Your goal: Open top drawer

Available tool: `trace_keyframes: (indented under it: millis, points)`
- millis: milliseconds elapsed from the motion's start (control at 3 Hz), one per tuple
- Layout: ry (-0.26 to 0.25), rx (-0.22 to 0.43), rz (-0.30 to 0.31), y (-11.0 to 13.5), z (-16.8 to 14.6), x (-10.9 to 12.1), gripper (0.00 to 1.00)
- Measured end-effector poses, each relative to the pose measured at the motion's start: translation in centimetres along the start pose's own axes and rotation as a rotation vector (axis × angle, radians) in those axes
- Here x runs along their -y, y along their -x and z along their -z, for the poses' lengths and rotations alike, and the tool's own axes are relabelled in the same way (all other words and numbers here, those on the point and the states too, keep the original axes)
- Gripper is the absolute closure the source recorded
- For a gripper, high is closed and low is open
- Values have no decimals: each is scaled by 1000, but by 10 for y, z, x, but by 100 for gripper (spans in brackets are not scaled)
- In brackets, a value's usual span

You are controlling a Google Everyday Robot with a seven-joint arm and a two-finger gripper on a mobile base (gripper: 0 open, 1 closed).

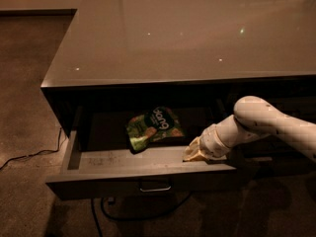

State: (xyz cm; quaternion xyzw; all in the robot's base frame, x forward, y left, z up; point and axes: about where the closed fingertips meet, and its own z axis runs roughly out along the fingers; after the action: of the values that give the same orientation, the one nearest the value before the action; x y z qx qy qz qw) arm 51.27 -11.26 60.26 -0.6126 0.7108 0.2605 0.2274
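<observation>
The top drawer (148,163) stands partly drawn out beneath the countertop (187,38), with the gripper (196,152) resting at the upper edge of its front panel, right of the handle (155,187) (whether it is spread or closed cannot be told). To finish the pull, draw straight outward along the slides, since the off-centre contact could skew the drawer. A green snack bag (154,127) lies on the drawer floor just left of the gripper, apart from it, and a cable (29,157) trails on the ground to the left.
</observation>
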Motion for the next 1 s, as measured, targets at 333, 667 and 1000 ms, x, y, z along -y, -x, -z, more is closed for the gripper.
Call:
trace_keyframes:
  millis: [333,667,1000]
  points:
    - [-14,-8,-28,-9,5,-1,100]
    - [-27,-27,-56,-20,12,-3,100]
    - [-46,-29,-56,-22,25,-14,100]
